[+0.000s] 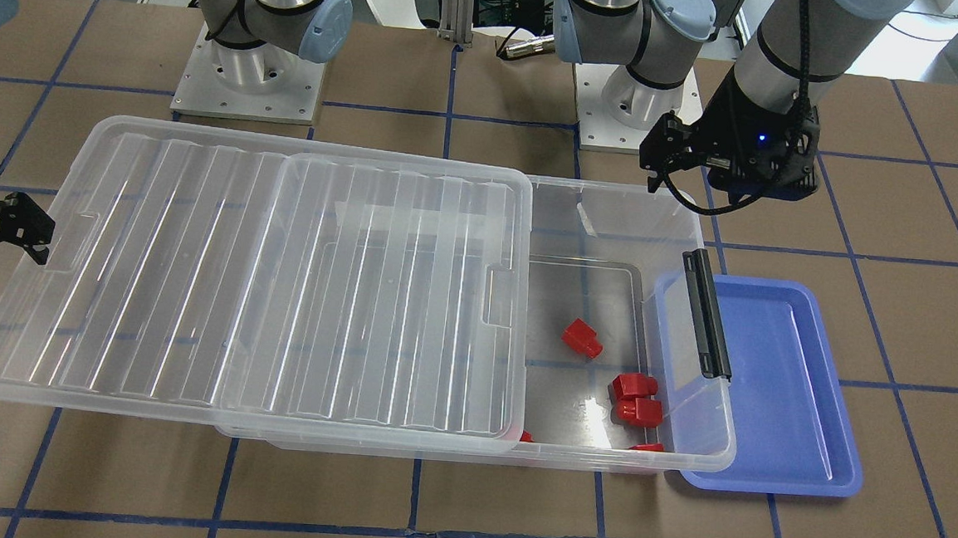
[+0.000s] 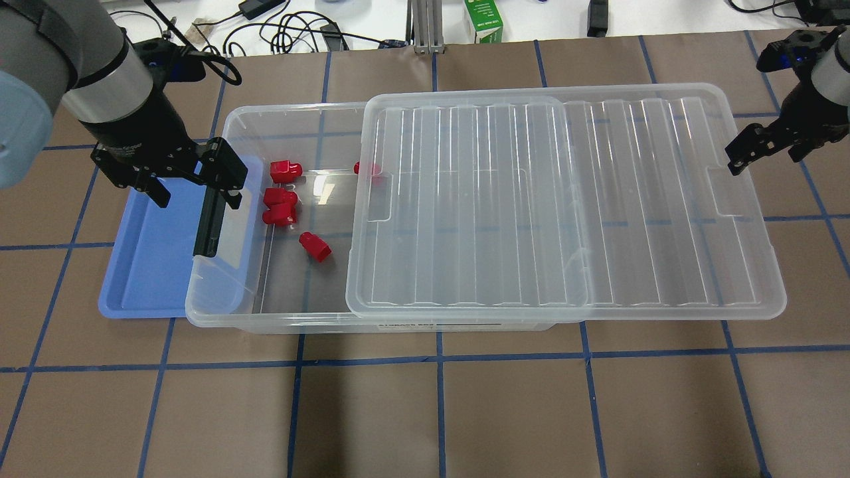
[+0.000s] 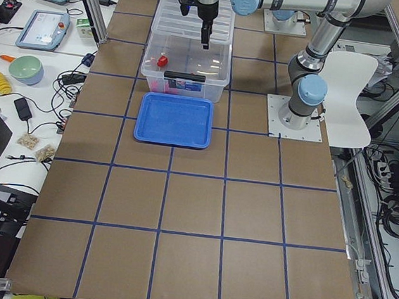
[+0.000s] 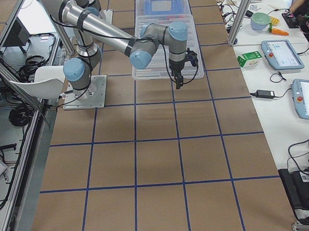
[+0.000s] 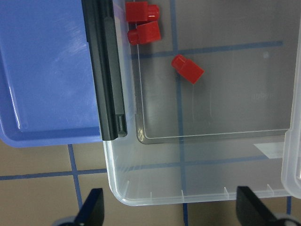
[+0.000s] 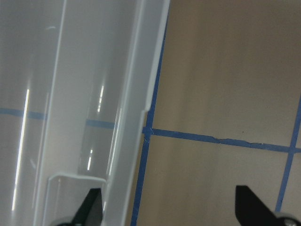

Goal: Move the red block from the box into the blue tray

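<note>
The box point(image 2: 222, 302) lies across the table with its ribbed lid point(image 2: 564, 206) slid toward my right, so the latch end is uncovered. Several red blocks lie on the box floor: one point(image 2: 315, 246) lies apart, two point(image 2: 279, 206) touch, and one point(image 2: 285, 170) is near the far wall. Another point(image 2: 365, 168) is half under the lid. The blue tray point(image 2: 153, 252) is empty, with one edge tucked under the box's latch end. My left gripper point(image 2: 192, 189) is open and empty, hovering over the black latch bar point(image 2: 209, 222). My right gripper point(image 2: 750, 153) is open and empty, beside the lid's far right end.
The two arm bases point(image 1: 249, 80) stand behind the box on the robot's side. The brown table has a blue tape grid. Cables and a green carton point(image 2: 483, 20) lie beyond the table's far edge. The lid overhangs the box toward my right.
</note>
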`<state>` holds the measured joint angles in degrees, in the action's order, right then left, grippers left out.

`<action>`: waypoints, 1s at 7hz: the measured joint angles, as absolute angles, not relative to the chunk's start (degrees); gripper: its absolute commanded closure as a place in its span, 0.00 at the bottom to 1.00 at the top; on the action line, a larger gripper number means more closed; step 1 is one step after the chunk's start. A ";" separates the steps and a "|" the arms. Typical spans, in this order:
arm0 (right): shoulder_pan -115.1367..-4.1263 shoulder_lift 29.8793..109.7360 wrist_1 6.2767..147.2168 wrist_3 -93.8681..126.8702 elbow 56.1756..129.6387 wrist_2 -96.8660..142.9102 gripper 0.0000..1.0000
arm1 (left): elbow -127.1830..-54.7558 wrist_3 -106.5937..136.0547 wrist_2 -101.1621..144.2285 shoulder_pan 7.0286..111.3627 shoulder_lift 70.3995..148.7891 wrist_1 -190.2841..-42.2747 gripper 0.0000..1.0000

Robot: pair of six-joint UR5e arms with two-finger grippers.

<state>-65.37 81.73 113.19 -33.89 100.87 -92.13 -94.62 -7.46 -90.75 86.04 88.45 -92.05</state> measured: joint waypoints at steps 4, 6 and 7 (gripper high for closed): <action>-65.46 84.41 105.43 -33.39 95.48 -91.70 0.00 | -94.91 2.83 -90.78 88.36 95.01 -85.30 0.00; -65.46 88.16 95.00 -33.04 89.74 -91.71 0.00 | -95.64 11.20 -90.46 88.41 97.74 -82.93 0.00; -65.45 89.87 90.76 -32.97 87.90 -92.12 0.00 | -97.05 16.26 -89.98 88.41 99.04 -80.17 0.00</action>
<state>-65.45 89.87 90.76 -32.97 87.90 -92.12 -97.05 16.26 -89.98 88.41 99.04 -80.17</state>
